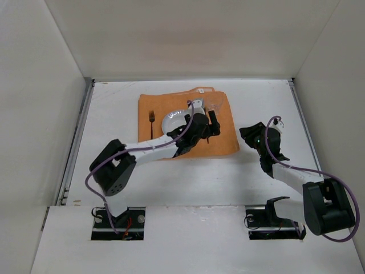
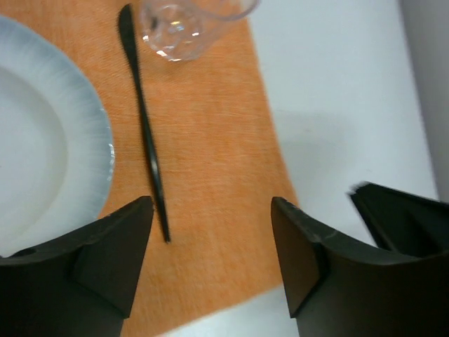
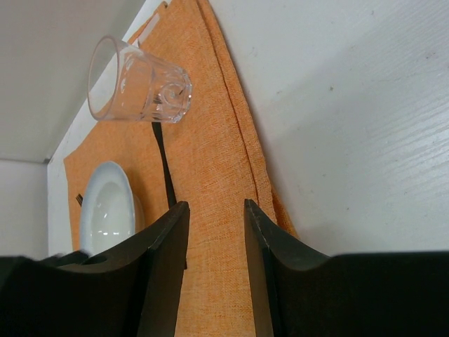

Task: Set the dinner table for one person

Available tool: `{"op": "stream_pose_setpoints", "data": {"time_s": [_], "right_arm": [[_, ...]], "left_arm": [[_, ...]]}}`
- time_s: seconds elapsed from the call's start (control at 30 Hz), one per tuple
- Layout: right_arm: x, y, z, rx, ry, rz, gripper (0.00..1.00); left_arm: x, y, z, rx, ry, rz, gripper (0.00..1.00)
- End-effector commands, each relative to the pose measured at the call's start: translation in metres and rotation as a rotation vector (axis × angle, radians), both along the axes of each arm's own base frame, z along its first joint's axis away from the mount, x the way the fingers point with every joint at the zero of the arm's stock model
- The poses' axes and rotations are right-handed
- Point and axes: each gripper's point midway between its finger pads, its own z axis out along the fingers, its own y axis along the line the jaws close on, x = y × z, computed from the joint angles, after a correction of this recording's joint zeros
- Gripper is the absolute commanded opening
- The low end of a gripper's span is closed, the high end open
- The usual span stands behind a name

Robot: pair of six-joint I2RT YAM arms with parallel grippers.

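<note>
The dinner table (image 1: 217, 178) lies flat, matte white, lightly scuffed, walled on three sides.

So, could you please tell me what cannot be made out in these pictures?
Top external: the left arm covers much of the plate.
Left wrist: the top edge cuts off the glass.
Right wrist: the plate hides most of the fork; a finger hides part of the knife.

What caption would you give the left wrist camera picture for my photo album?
The open left gripper hovers above an orange cloth bearing a white plate, black knife and clear glass.
</note>
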Motion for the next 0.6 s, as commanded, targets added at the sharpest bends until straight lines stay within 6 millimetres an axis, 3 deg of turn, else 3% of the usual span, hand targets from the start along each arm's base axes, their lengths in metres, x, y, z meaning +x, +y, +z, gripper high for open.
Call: {"op": "stream_pose_setpoints", "data": {"time_s": [0.0, 0.03, 0.1, 0.17, 0.3, 0.43, 0.53, 0.57], "right_arm": [[0.008, 0.005, 0.019, 0.007, -0.07, 0.011, 0.43], [0.007, 0.005, 0.018, 0.008, -0.068, 0.01, 0.43], [0.008, 0.004, 0.019, 0.009, -0.07, 0.007, 0.43], [0.007, 0.004, 0.019, 0.007, -0.07, 0.007, 0.43], [0.008, 0.004, 0.017, 0.004, -0.066, 0.008, 0.34], [0.009, 0.005, 0.014, 0.003, -0.055, 0.011, 0.16], [0.008, 0.003, 0.015, 0.006, -0.059, 0.004, 0.17], [0.008, 0.002, 0.015, 0.004, -0.059, 0.0, 0.18]], "left_arm": [[-0.028, -0.002, 0.059, -0.023, -0.127, -0.1, 0.71], [-0.038, 0.003, 0.064, -0.021, -0.141, -0.114, 0.77], [-0.053, 0.016, 0.071, -0.016, -0.164, -0.126, 1.0], [-0.065, 0.037, 0.071, -0.01, -0.172, -0.106, 1.0], [-0.086, 0.103, 0.066, 0.002, -0.198, 0.015, 1.0], [-0.106, 0.186, 0.06, -0.016, -0.219, 0.208, 1.0], [-0.12, 0.256, 0.047, -0.067, -0.213, 0.418, 1.0], [-0.123, 0.27, 0.04, -0.071, -0.202, 0.461, 1.0]]}}
